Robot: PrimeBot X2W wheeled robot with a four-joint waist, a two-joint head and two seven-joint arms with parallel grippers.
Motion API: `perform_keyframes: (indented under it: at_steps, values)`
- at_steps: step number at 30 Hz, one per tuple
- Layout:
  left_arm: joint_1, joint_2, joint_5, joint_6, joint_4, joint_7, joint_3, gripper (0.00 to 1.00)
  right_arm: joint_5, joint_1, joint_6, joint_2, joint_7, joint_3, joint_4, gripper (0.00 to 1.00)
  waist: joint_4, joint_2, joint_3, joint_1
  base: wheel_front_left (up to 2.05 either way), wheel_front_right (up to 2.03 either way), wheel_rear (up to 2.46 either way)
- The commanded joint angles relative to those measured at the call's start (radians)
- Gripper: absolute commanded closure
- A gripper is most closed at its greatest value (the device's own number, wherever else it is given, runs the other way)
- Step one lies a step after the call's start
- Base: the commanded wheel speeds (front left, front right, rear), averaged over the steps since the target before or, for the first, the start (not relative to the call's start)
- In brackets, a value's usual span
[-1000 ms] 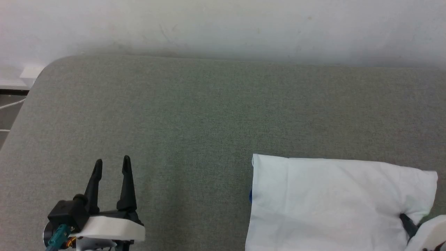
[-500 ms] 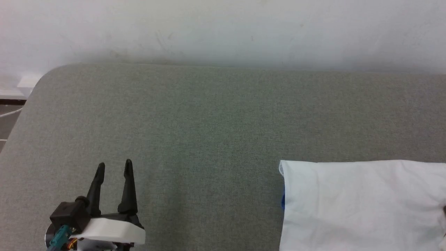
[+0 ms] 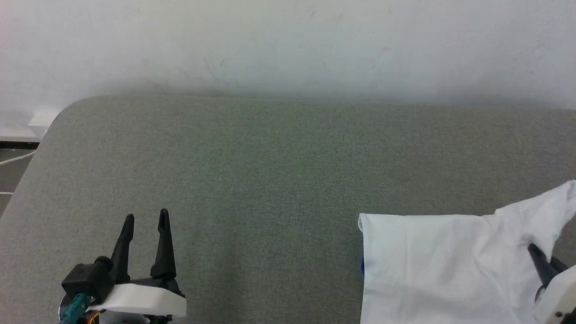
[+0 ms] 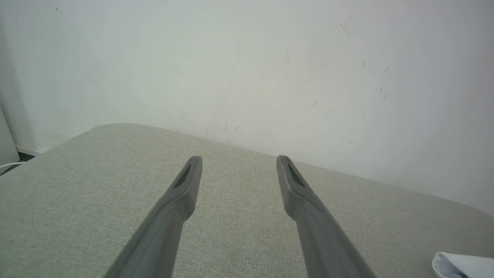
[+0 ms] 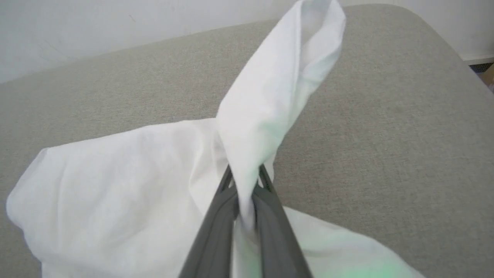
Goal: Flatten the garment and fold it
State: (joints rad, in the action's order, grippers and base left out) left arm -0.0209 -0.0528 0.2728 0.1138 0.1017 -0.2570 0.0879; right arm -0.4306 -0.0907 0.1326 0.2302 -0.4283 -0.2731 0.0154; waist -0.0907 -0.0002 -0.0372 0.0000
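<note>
I see a grey tabletop (image 3: 270, 180) against a white wall (image 3: 288, 45). Left gripper (image 3: 146, 213): fingers spread, holding nothing. Right gripper (image 5: 245, 172): clamped on a raised fold of the garment (image 3: 427, 265).

The left gripper (image 3: 146, 213) has two long black fingers (image 3: 164, 245) that taper to narrow, rounded tips. They rise from a smooth white housing (image 3: 144, 300) with rounded corners. A black block (image 3: 83, 279) topped by a small round knob sits on the housing's left side, with a teal connector (image 3: 74, 308) and orange wires (image 3: 92, 315) under it. Seen close, each finger has a slotted recess near the tip. The right gripper (image 5: 245, 172) has matching dark grey fingers and a white shell (image 3: 555, 294) with small dark holes.
</note>
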Motion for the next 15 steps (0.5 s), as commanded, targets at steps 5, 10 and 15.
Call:
perform_keyframes:
  at_steps: [5, 10, 15]
  values:
    - [-0.013, 0.002, 0.014, 0.002, -0.001, -0.005, 0.001, 0.00, -0.020, -0.046, -0.002, -0.043, -0.097, 0.085, -0.135, 1.00, -0.007, 0.0002, 0.014, 0.0000, 0.00, 0.00, 0.00]
    - [-0.017, 0.003, 0.019, 0.002, 0.000, -0.005, -0.003, 0.00, -0.036, -0.052, -0.002, -0.088, -0.156, 0.164, -0.223, 1.00, -0.025, 0.0002, 0.024, 0.0000, 0.00, 0.00, 0.00]
    - [-0.017, 0.003, 0.020, 0.001, 0.004, -0.005, -0.007, 0.00, -0.048, -0.026, -0.002, -0.135, -0.177, 0.262, -0.223, 1.00, -0.052, 0.0002, 0.030, 0.0000, 0.00, 0.00, 0.00]
